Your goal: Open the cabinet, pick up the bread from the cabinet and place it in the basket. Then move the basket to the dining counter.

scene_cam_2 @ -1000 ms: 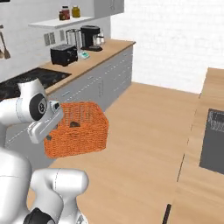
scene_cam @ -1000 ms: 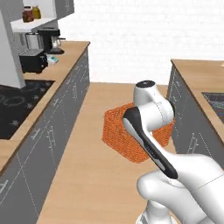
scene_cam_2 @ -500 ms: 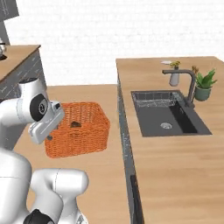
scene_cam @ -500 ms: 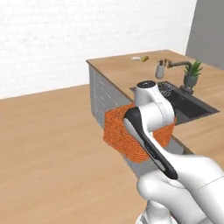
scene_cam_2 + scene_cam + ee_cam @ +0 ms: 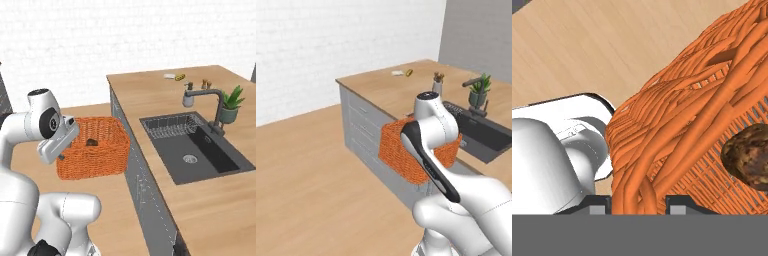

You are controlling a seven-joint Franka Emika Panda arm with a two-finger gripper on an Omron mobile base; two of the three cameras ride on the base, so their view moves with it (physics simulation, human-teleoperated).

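Note:
My gripper is shut on the rim of the orange woven basket, with a wall strand between its two fingertips. The basket hangs in the air in front of my arm, level with the grey side of the dining counter. The brown bread lies inside the basket, and it appears large at the right of the hand view. In the left base view the dining counter stretches behind the basket. The cabinet is out of view.
A dark sink with a faucet is set in the counter. A potted plant and a soap dispenser stand by it. Small items lie at the far end. Open wood floor spreads to the left.
The whole scene has swung as the base turned: the kitchen wall units passed out of view and the counter with the sink came closer. The basket stays held the same way.

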